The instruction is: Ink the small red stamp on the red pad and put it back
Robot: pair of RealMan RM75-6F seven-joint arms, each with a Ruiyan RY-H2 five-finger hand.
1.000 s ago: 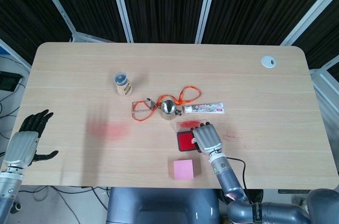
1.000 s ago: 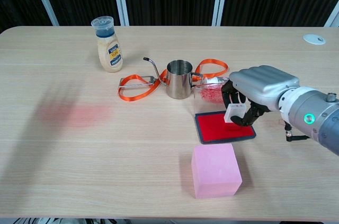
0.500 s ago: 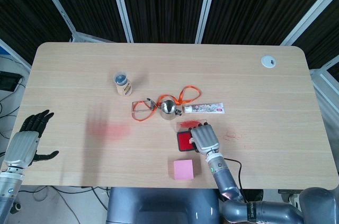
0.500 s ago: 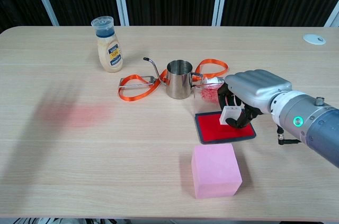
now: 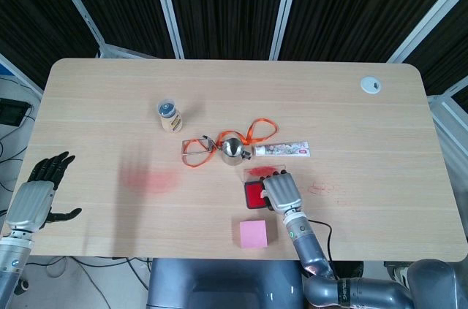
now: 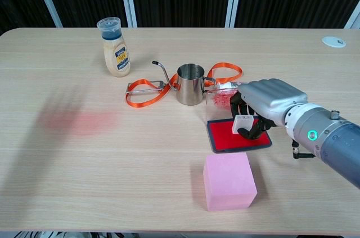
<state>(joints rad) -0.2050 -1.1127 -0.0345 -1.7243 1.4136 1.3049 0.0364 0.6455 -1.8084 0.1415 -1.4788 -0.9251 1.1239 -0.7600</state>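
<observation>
Chest view, stamp: small stamp (image 6: 242, 124) with a pale body, pinched in my right hand (image 6: 264, 102), hanging over the red pad (image 6: 228, 138); whether its face touches the ink I cannot tell.
Head view, stamp: hidden under the back of my right hand (image 5: 281, 191).
Fingers, right: curled narrow around the stamp, holding it from above.
Fingers, left: left hand (image 5: 35, 196) over the counter near its left edge, spread wide, holding nothing.
Red pad: dark-rimmed tray, lid off, lying flat just behind the pink block (image 6: 228, 180) and near the steel pitcher (image 6: 190, 84).
Step in hand: I judge this the inking step, stamp lined up over the pad's right half.
Next move: press straight down so the face meets the ink squarely, lift clean, then set the stamp back on the counter (image 6: 112, 153) beside the pad; keep the wrist level so the pad does not skid.
Surroundings: orange strap (image 6: 222, 71) looped behind the pitcher, metal clip (image 6: 147, 85) to its left, sauce bottle (image 6: 114, 47) further left, tube (image 5: 283, 150) lying right of the pitcher, red smears (image 6: 79, 121) on the wood.
</observation>
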